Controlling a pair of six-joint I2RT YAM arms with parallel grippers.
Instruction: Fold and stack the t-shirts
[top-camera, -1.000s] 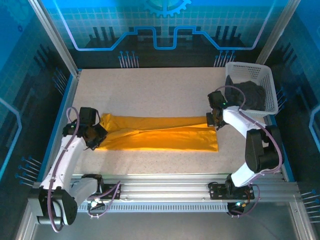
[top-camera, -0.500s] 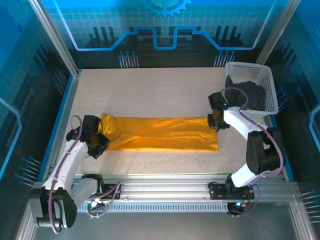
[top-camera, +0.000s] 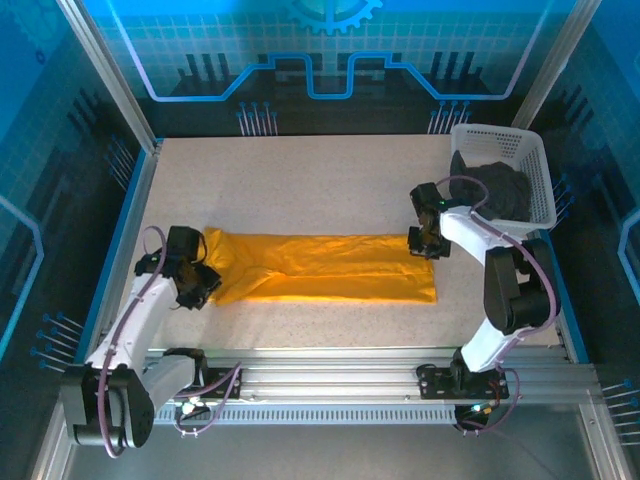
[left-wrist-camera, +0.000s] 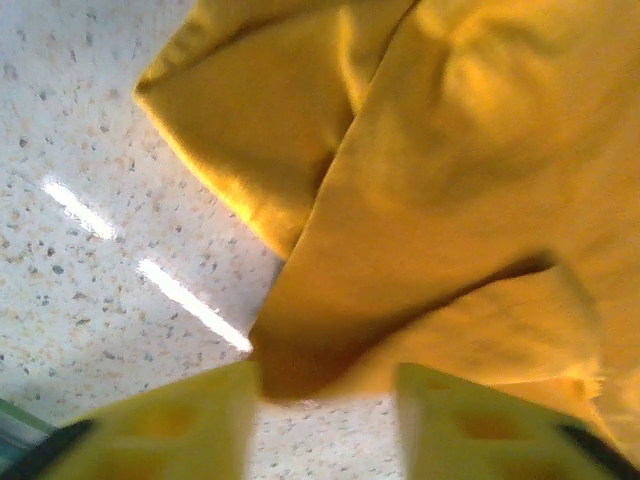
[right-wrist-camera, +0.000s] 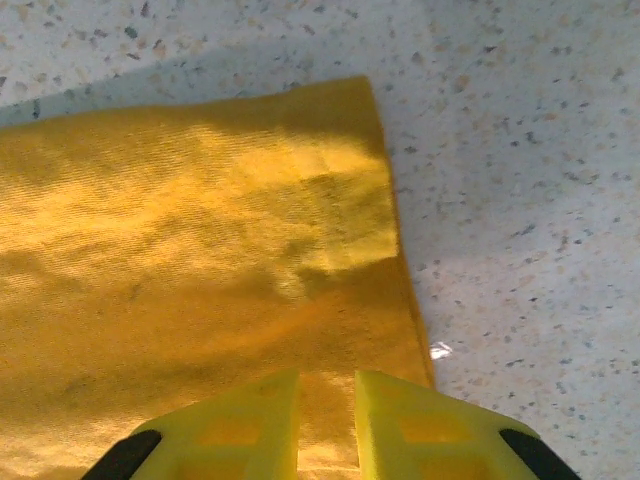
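The speckled table (top-camera: 300, 180) carries everything. Across its near half lies the orange-yellow t-shirt (top-camera: 320, 268), folded lengthwise into a long band running left to right. I judge it is laid this way so that each arm can work one end. At the far right corner sits the white basket (top-camera: 540, 200) with the dark charcoal t-shirt (top-camera: 497, 190) bunched inside, waiting its turn.

The left gripper (left-wrist-camera: 325, 385) sits low at the sleeve end, its fingers spread with nothing between them; the cloth's edge lies just beyond.

The right gripper (right-wrist-camera: 327, 385) hangs over the hem corner, its fingers partly open – a clear gap shows. I cannot tell whether it nips any cloth.
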